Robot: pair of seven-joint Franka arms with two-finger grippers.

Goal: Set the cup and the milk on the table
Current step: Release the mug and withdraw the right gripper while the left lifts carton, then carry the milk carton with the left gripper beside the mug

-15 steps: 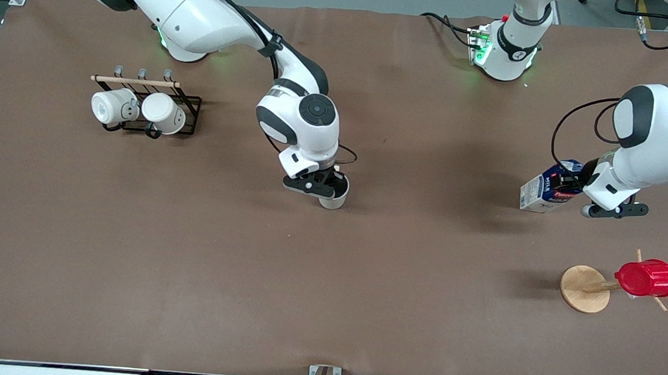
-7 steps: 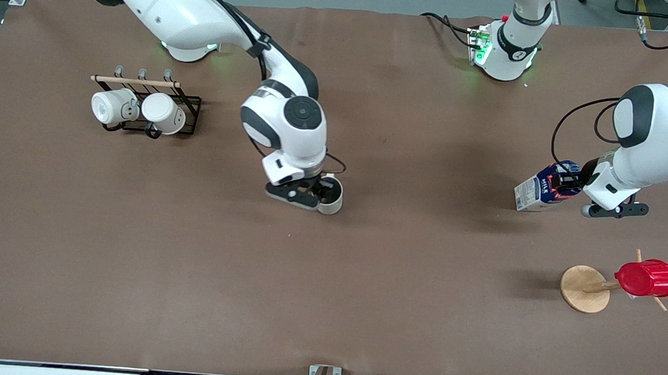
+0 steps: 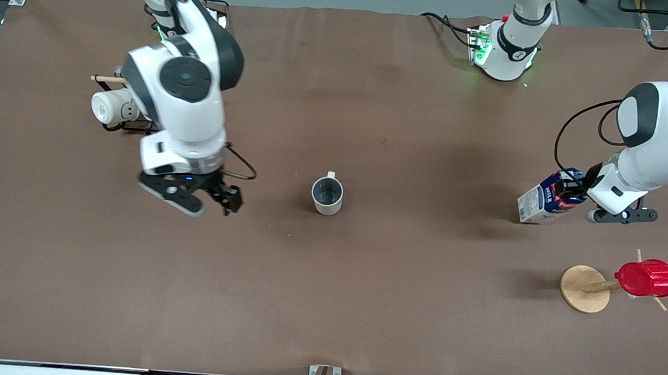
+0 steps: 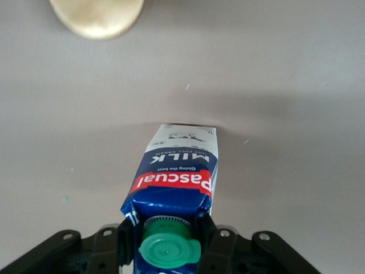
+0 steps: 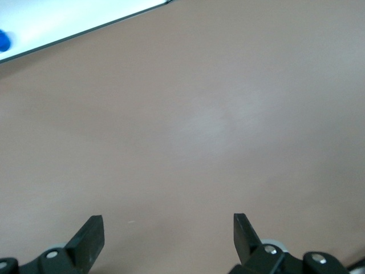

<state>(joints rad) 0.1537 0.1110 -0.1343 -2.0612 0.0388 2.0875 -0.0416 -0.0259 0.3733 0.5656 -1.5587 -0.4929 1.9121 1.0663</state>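
The milk point(image 3: 546, 200) is gripped at its top by the left claw point(image 4: 165, 242), nearly upright, low over the counter point(image 3: 361, 307) near the left arm's end. It should be kept upright until release. The cup point(image 3: 327, 195) stands mid-counter; the right claw point(image 3: 192, 196) hangs open, apart.

Bright even overhead light, soft shadows, sharp

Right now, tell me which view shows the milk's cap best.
The left wrist view: the green cap faces it between the left pincer's fingers. The front view shows the milk without its cap; the right wrist view shows neither.
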